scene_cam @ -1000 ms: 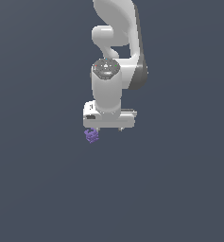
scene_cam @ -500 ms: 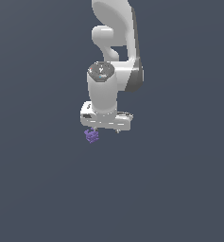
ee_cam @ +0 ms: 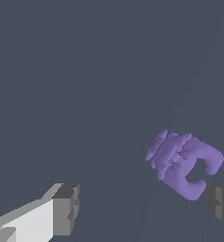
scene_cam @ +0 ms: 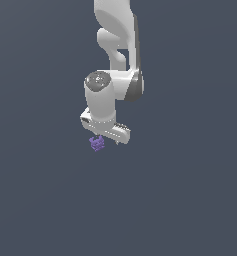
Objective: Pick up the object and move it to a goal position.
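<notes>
From my feed it's just flat dark slate-grey desk [scene_cam: 190, 200] everywhere. Gripper [ee_cam: 142, 208] fingers [ee_cam: 66, 210] spread wide, holding nothing; the purple object [ee_cam: 184, 165] sits close beside one fingertip.

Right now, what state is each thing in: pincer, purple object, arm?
pincer: open, fingers spread wide, holding nothing.
purple object: free on the grey surface, not gripped, lying close to one fingertip and well off the midline of the gap.
arm: bent down over the object, the pincer low above it in the exterior view.
</notes>
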Robot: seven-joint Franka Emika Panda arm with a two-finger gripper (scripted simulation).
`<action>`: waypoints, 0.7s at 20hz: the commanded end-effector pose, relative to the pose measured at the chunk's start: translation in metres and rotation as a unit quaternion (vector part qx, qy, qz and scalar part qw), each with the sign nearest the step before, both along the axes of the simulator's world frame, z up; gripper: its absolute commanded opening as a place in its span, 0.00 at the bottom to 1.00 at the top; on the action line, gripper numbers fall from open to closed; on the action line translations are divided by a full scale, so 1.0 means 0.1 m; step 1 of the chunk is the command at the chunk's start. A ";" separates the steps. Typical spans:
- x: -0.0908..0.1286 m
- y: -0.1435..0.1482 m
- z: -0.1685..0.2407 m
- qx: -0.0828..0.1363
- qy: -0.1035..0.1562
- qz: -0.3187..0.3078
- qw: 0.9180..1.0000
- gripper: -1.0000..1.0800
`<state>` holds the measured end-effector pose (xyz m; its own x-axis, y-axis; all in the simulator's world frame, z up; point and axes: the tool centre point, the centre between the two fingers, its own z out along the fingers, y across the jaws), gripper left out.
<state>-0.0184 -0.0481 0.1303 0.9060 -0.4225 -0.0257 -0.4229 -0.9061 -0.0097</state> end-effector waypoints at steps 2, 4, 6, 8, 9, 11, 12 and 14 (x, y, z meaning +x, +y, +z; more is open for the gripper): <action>-0.06 -0.11 -0.09 -0.002 -0.001 -0.061 0.998 0.96; -0.09 -0.18 -0.14 -0.003 -0.001 -0.095 0.995 0.96; -0.12 -0.24 -0.18 -0.005 -0.002 -0.130 0.992 0.96; -0.16 -0.31 -0.22 -0.006 -0.003 -0.161 0.987 0.96; -0.17 -0.33 -0.24 -0.007 -0.003 -0.175 0.984 0.96; -0.20 -0.39 -0.28 -0.008 -0.004 -0.201 0.979 0.96; -0.22 -0.41 -0.29 -0.008 -0.004 -0.213 0.977 0.96; -0.24 -0.45 -0.32 -0.009 -0.005 -0.234 0.972 0.96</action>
<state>-0.0405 -0.0898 0.1007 0.6426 -0.7662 -0.0091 -0.7662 -0.6426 -0.0008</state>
